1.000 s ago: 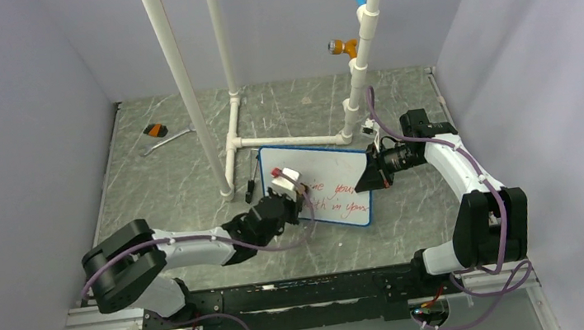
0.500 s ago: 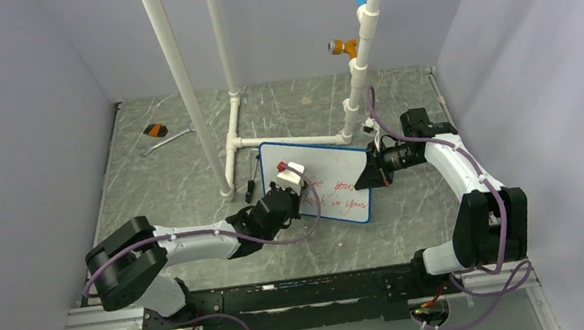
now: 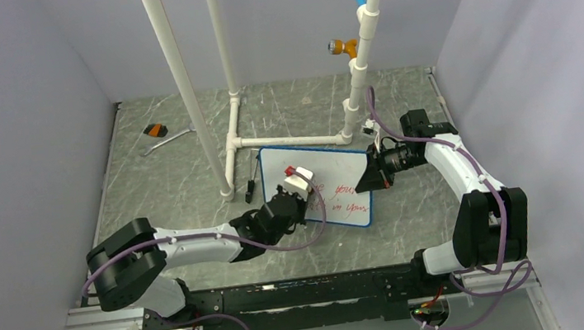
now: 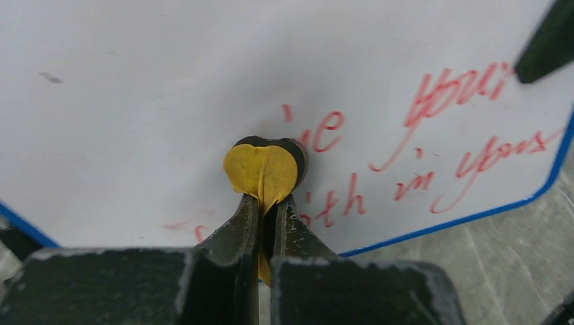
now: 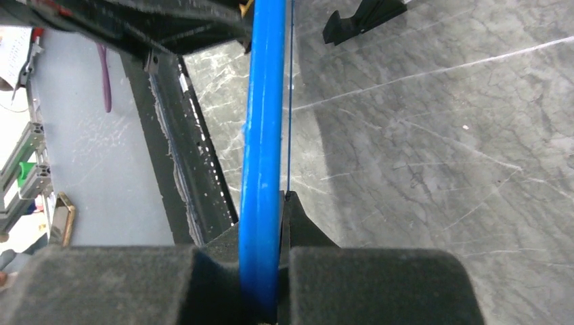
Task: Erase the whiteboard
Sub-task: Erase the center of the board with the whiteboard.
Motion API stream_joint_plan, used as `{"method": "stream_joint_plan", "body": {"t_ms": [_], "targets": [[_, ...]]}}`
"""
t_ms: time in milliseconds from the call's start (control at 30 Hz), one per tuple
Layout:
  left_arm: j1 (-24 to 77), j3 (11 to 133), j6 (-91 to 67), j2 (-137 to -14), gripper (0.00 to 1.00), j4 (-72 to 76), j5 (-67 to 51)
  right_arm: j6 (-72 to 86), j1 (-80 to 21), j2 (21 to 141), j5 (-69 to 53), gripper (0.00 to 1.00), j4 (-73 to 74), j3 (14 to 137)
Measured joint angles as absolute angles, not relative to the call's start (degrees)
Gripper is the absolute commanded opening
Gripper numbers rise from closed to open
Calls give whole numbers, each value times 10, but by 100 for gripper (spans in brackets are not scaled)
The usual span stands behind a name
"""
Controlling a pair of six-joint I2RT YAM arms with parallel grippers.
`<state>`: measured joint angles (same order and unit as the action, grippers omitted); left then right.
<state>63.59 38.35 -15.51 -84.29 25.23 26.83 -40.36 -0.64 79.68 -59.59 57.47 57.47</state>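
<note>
Board: we find the whiteboard near the middle of the grey table, tilted up from it. Its far edge is close to the white pipe frame.
Writing: red handwriting covers the right, near part of the face. The left and far part is plain white, and we see faint red smudges low on the left.
Left pincer: the left gripper is closed on a yellow pad. The pad is pressed to the board's face just left of the red letters.
Right pincer: the right gripper is clamped on the board's blue frame at its right edge.
Left of board: a dark screwdriver lies just beside it.
Far left: we see a wrench and a small orange-and-black thing, well apart from the board.
</note>
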Motion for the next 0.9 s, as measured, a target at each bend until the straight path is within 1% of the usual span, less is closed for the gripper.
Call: {"method": "stream_joint_plan", "body": {"t_ms": [100,200,467,600,900], "targets": [[658,391,-152,-857,0,256,271,-404,-7,797,-596,0,584,575],[659,398,-147,-860,0,249,279,-404,-7,797,-596,0,584,575],[583,411,-177,-837,0,211,248,-403,-6,797,-596,0,562,575],[571,411,-179,-827,0,207,237,-403,-6,797,-596,0,563,575],[646,412,-176,-849,0,224,253,-405,-6,797,-596,0,587,575]]}}
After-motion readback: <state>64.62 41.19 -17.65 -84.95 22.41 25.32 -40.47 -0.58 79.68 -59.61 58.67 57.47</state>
